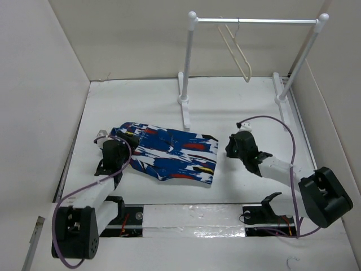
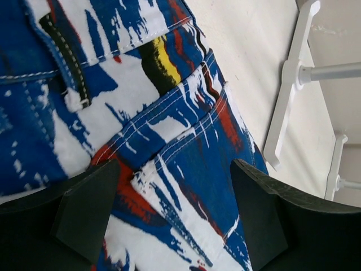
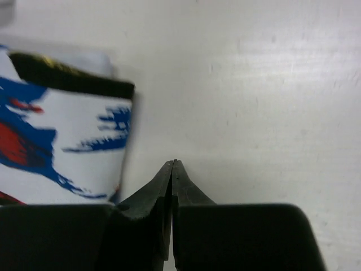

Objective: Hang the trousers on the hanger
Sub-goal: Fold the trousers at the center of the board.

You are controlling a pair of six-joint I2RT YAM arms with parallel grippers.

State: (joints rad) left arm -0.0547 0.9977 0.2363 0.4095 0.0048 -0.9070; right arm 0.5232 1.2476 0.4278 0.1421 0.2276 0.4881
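Observation:
The trousers (image 1: 169,155) lie folded flat on the white table, blue with white, red, black and yellow patches. My left gripper (image 1: 115,153) hangs open just above their left end; in the left wrist view the fabric (image 2: 169,169) fills the space between the spread fingers (image 2: 84,209). My right gripper (image 1: 236,148) is shut and empty, low over the table just right of the trousers' right edge (image 3: 62,147). The cream-white hanger (image 1: 237,51) hangs by its hook from the rail at the back.
The white-posted garment rail (image 1: 256,21) stands at the back, its feet (image 1: 184,104) on the table near the trousers' far side. White walls (image 1: 39,84) close in the left, right and back.

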